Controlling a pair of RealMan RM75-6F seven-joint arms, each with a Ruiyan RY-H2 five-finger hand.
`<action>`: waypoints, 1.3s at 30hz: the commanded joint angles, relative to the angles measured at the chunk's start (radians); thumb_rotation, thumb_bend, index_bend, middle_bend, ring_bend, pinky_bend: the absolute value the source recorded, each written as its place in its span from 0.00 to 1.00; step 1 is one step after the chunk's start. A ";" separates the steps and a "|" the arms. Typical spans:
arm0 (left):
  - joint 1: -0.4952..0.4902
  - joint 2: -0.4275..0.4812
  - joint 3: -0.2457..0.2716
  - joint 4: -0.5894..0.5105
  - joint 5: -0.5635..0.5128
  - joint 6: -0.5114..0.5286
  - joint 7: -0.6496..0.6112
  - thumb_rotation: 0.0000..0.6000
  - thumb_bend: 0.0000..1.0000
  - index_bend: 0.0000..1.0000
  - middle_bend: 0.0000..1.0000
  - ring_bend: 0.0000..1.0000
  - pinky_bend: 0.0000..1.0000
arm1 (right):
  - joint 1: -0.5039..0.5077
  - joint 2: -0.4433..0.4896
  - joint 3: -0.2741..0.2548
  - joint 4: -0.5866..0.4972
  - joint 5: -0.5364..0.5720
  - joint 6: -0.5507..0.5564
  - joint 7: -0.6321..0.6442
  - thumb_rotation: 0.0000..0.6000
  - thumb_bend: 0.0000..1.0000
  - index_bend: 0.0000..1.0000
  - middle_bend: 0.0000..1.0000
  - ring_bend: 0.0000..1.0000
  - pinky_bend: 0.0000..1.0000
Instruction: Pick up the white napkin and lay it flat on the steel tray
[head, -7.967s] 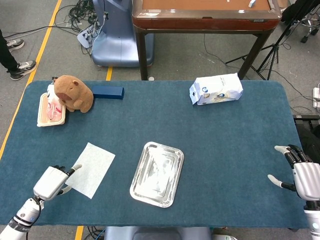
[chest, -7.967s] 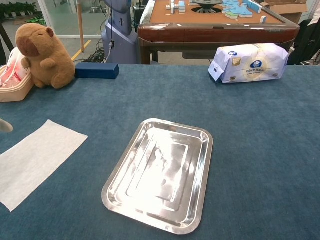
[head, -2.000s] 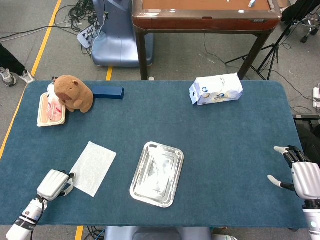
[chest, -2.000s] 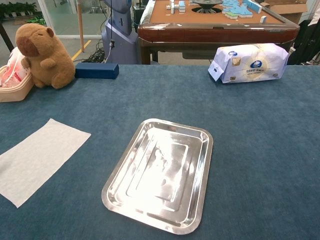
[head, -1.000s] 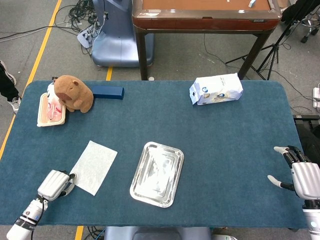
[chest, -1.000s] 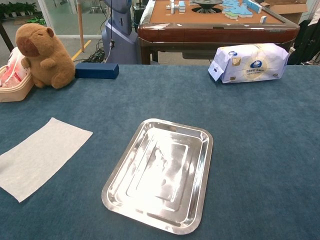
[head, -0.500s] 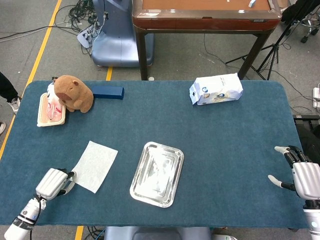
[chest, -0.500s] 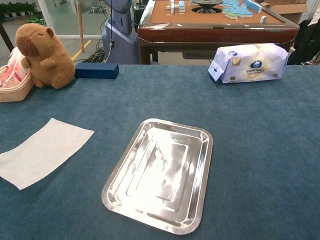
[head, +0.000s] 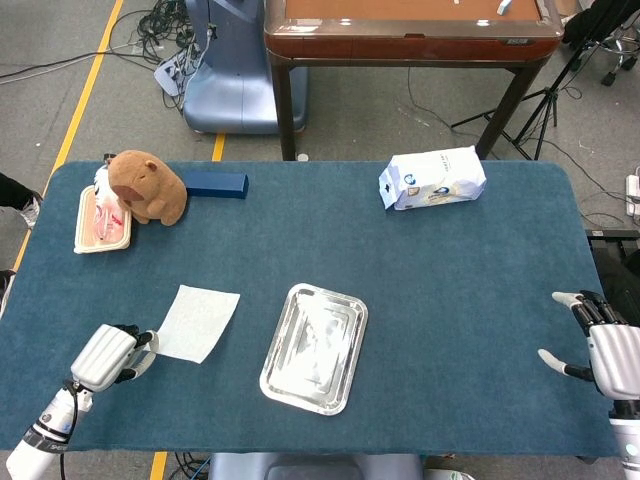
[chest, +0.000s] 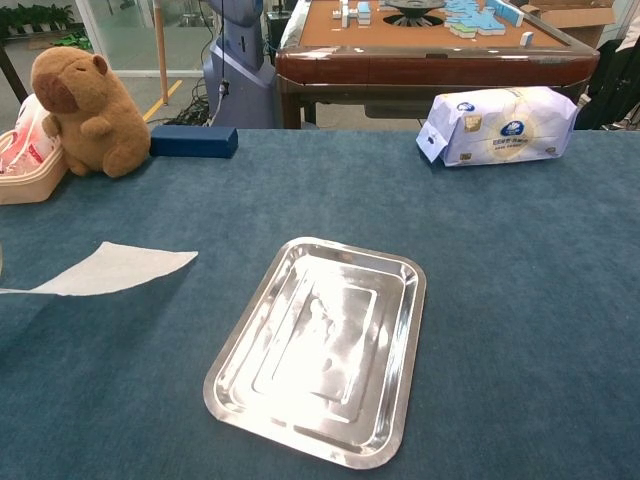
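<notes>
A capybara plush (head: 147, 187) leans against a snack basket (head: 100, 222).

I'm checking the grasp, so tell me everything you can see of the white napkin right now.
The white napkin is a thin, plain rectangular sheet, paper or tissue by its look, unfolded and without print. The left hand pinches its near-left corner. In the chest view it appears raised off the blue table at that end, seen almost edge-on, while its far corner points toward the steel tray. It lies left of the tray, not touching it. Whether the far edge touches the cloth is unclear.
</notes>
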 joint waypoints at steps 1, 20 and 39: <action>-0.012 0.027 -0.008 -0.044 0.009 0.005 0.017 1.00 0.45 0.64 0.88 0.61 0.69 | -0.001 0.001 0.001 0.000 0.000 0.002 0.003 1.00 0.00 0.25 0.29 0.17 0.36; -0.071 0.103 -0.043 -0.239 0.050 -0.004 0.091 1.00 0.46 0.65 0.88 0.61 0.68 | -0.006 0.005 0.006 0.003 0.002 0.012 0.018 1.00 0.00 0.25 0.29 0.17 0.36; -0.169 0.142 -0.111 -0.470 0.001 -0.160 0.277 1.00 0.47 0.65 0.88 0.61 0.68 | -0.014 0.019 0.014 0.001 0.010 0.025 0.051 1.00 0.00 0.26 0.29 0.17 0.36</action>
